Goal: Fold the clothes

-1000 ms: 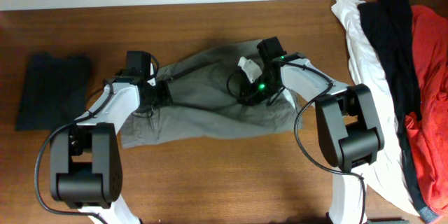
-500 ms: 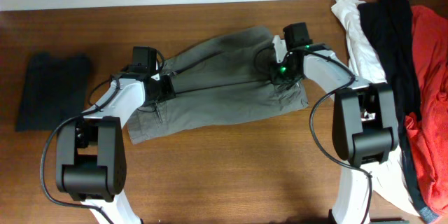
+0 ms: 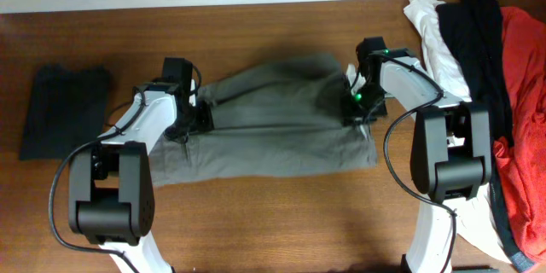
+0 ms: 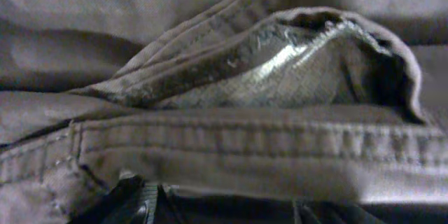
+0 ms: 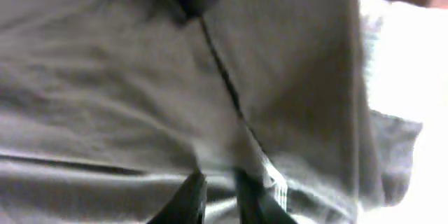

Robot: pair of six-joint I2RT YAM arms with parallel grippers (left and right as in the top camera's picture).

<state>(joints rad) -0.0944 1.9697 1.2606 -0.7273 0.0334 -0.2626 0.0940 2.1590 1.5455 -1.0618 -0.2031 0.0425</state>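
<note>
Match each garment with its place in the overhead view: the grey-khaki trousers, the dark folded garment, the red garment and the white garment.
Garments
1. grey-khaki trousers
2. dark folded garment
3. red garment
4. white garment

Places
A. far left, lying alone
B. far right edge
C. centre, spread out
D. just left of the black garment

Pairs: 1-C, 2-A, 3-B, 4-D

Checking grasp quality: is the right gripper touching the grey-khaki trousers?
Touching. The right wrist view shows the right gripper slightly open on the grey-khaki trousers, with no cloth pinched between its fingertips.
</note>
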